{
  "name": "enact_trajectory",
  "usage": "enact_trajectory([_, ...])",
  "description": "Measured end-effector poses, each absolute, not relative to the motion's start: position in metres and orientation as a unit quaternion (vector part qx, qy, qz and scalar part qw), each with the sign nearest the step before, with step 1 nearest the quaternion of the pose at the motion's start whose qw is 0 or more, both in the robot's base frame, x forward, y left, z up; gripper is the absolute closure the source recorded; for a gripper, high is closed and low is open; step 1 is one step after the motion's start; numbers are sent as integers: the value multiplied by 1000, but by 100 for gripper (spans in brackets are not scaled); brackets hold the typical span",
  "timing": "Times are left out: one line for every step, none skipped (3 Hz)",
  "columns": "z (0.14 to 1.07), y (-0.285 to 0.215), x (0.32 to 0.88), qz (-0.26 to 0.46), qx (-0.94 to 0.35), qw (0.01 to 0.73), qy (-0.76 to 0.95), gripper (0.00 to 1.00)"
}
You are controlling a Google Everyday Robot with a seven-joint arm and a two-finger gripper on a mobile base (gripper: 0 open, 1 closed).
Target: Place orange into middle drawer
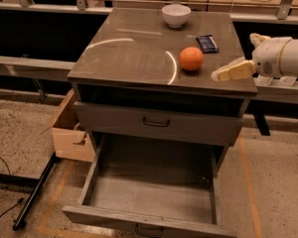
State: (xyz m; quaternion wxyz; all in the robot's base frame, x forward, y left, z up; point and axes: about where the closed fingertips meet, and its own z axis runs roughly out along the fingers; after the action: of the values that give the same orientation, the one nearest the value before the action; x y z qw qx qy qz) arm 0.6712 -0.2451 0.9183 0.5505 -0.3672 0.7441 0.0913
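Observation:
The orange point(191, 58) sits on the grey cabinet's top point(134, 53), right of centre. My gripper point(236, 58) reaches in from the right at the top's right edge, a short way right of the orange and not touching it. It is open and empty; one cream finger point(233, 70) points at the orange. The middle drawer point(89, 180) is pulled out towards me and its tray is empty.
A white bowl point(176, 15) and a dark snack packet point(207, 43) stand behind the orange. The upper drawer point(159, 122) with a black handle is shut. A cardboard box point(69, 133) and a black pole point(35, 192) lie left of the cabinet.

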Motion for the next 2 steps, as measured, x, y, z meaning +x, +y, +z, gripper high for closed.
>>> enact_trajectory([901,-223,700,120,-355,563,736,0])
enact_trajectory([887,-206,712,142,-356,557,737,0])
